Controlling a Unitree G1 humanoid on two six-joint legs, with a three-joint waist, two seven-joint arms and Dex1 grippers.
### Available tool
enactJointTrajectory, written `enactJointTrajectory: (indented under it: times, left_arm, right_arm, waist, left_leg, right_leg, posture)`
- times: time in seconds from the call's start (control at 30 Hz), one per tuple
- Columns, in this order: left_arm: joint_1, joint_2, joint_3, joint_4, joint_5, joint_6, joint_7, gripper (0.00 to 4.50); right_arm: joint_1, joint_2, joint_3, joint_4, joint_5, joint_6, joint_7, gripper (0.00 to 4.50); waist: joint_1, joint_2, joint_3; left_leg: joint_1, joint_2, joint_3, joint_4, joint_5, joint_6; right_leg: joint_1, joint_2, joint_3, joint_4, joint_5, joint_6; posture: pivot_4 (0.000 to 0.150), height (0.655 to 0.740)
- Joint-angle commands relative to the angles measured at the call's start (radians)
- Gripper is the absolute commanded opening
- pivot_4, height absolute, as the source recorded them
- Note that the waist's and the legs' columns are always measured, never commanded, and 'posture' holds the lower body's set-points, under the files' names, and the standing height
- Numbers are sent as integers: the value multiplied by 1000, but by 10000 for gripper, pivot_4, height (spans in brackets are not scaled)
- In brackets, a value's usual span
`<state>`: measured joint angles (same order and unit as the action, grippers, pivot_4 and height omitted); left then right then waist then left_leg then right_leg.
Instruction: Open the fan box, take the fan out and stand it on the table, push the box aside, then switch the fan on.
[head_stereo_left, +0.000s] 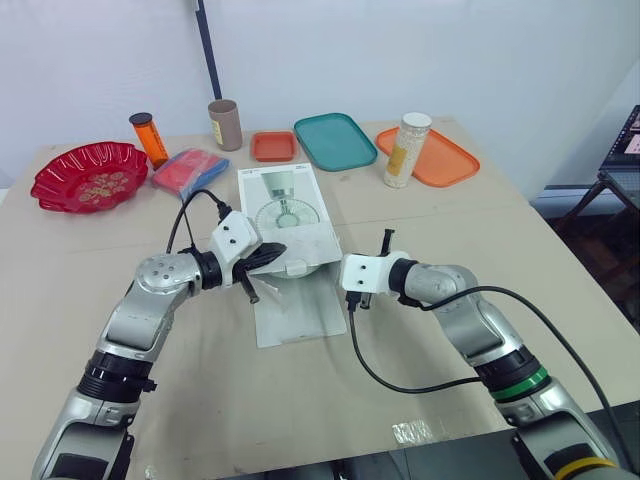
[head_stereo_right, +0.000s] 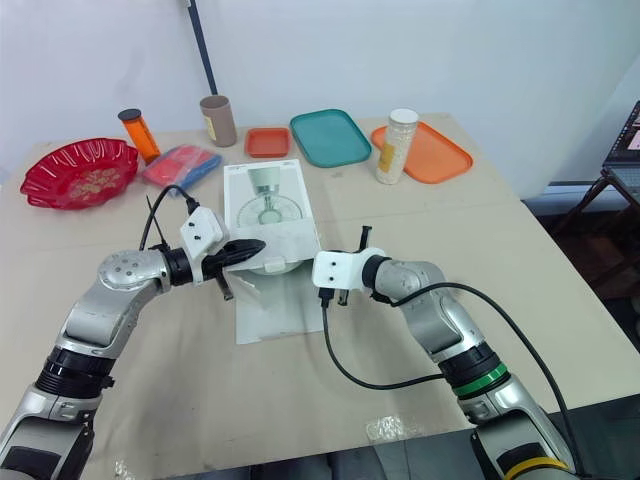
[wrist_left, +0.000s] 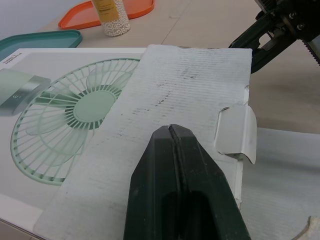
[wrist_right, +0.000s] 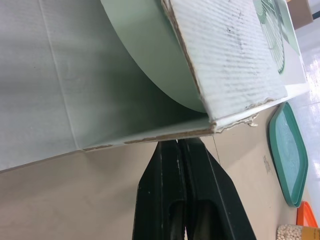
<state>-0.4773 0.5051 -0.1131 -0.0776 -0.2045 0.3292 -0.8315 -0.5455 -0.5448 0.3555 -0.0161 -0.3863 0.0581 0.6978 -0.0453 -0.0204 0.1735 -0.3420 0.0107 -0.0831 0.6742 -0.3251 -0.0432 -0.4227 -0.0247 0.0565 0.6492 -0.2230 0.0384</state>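
Both grippers were at the near, open end of the fan box (head_stereo_left: 283, 200), which lay flat in the middle of the table (head_stereo_left: 450, 330) with the printed fan picture facing up. Its long axis ran straight away from the robot, and the big outer flap (head_stereo_left: 297, 318) was folded out flat on the table toward the robot. The left gripper (wrist_left: 171, 131) had its two black fingers pressed together with nothing between them, hovering right over the corrugated inner flap (wrist_left: 190, 80) at the box mouth. The right gripper (wrist_right: 178, 146) was pinched closed on nothing too, tip right up against the box's near right corner, just under the torn cardboard edge. The fan (wrist_right: 150, 55) was inside, with a pale green curved body showing in the opening, so it sat partly under the inner flap, below the left tip. Honestly I'd say the opening step was mostly done and the pull-out was next. The left one looked better lined up since it was already at the mouth, but either one would have to spread its fingers first, and that inner flap partly covered the way in.
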Motion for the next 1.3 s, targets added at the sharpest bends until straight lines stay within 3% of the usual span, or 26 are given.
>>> enactJointTrajectory:
  times: [0.03,0.37,0.53,0.87,1.3]
  left_arm:
    - [15,-1,-6,-18,1,3,3,0]
    - [40,27,54,-52,-8,38,46,0]
    - [66,48,138,-168,-87,137,71,0]
    - [127,82,244,-379,-174,287,159,0]
    - [256,68,314,-667,-326,518,317,0]
  right_arm:
    - [0,6,-82,-72,55,29,-14,336]
    - [53,28,-218,-335,273,316,74,336]
    - [11,90,-255,-415,421,481,73,336]
    - [-88,189,-227,-290,509,585,8,336]
    - [-140,241,-116,-37,494,529,11,336]
  waist:
    - [0,0,0]
    - [0,0,0]
    - [-3,0,0]
    - [-1,0,0]
    - [-2,0,0]
  left_leg:
    - [0,0,0,0,0,0]
    - [0,0,0,0,0,0]
    - [0,1,0,0,0,0]
    - [-1,0,-1,0,0,0]
    - [-1,1,0,-1,1,-1]
  right_leg:
    - [0,0,0,0,0,0]
    - [0,0,0,0,0,0]
    - [0,1,0,1,0,0]
    - [-1,0,0,0,0,0]
    - [-2,0,0,1,0,0]
  posture:
    - [1500,7400]
    - [1500,7400]
    - [1500,7400]
    - [1500,7400]
    - [1500,7400]
